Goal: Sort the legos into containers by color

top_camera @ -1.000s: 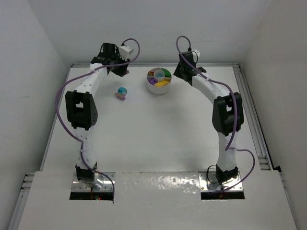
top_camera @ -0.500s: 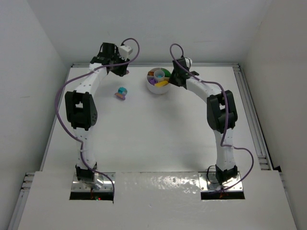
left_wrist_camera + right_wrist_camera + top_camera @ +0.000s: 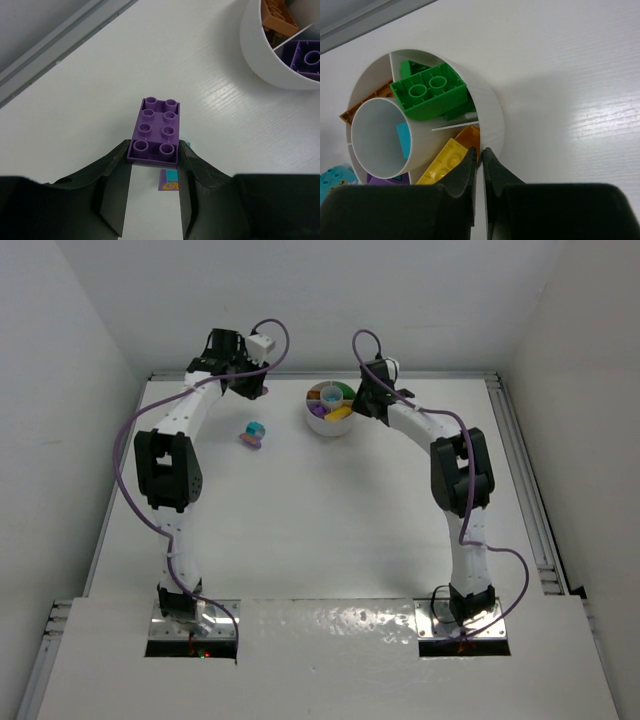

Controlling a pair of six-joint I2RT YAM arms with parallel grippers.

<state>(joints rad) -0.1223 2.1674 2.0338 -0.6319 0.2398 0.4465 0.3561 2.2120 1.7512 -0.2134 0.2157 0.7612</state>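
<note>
A white table [image 3: 320,520] is standing between plain white walls [image 3: 70,320]. A grey rail [image 3: 527,490] is running along its right side, and a glossy panel [image 3: 330,640] is covering its near edge.

I count one white dish [image 3: 330,426] with one central well [image 3: 377,137]. In it: two green bricks [image 3: 430,92], one yellow brick [image 3: 445,161], two orange bricks [image 3: 469,136], one teal brick [image 3: 404,140], one purple brick [image 3: 307,57]. Outside it: a second purple brick [image 3: 155,132] and two small loose bricks [image 3: 254,434], teal and pinkish-purple, together

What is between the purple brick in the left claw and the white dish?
Only bare table lies between the purple brick and the dish; the left wrist view shows it.
</note>
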